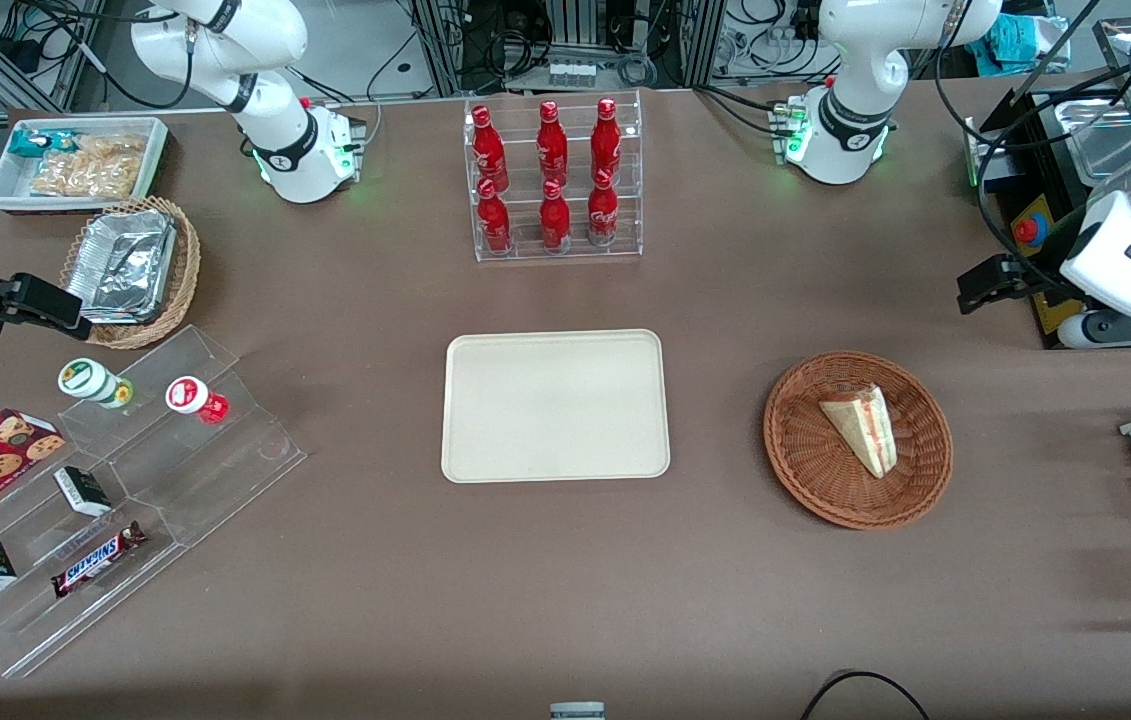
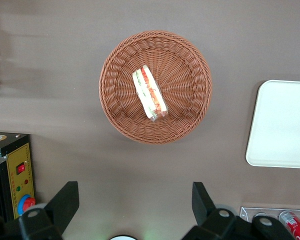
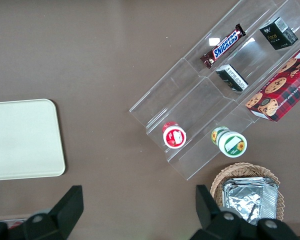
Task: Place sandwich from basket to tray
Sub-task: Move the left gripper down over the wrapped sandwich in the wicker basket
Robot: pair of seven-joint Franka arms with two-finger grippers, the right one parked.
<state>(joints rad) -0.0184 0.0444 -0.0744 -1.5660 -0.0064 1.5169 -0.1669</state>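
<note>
The gripper (image 2: 132, 210) of the left arm is held high above the table with its 2 fingers (image 2: 65, 202) spread wide apart and nothing between them. It hangs near the basket (image 1: 805, 470), farther from the front camera than it, and no contact has been made with anything.

The sandwich (image 1: 863, 428) is seen lying on its side in the middle of the round reddish-brown wicker basket, a pale wedge with red-orange and green filling showing along its cut edge. The cream tray (image 1: 555, 405) lies flat and bare near the basket, toward the parked arm's end of the table, with open tabletop between them.

The pick has not yet begun, as judged from this layout. A soft wedge could be crushed if the fingers close too hard, or its layers could be slid apart if it is gripped across the filling. A low descent could drive a fingertip into the weave and drag the light basket along. A loose hold could let the sandwich drop on the table short of the tray.

Readable writing: "SNICKERS" on a chocolate bar (image 1: 97, 560) on the clear acrylic stand (image 1: 225, 470). 6 red bottles (image 1: 552, 170) carry white script too small to be read.
</note>
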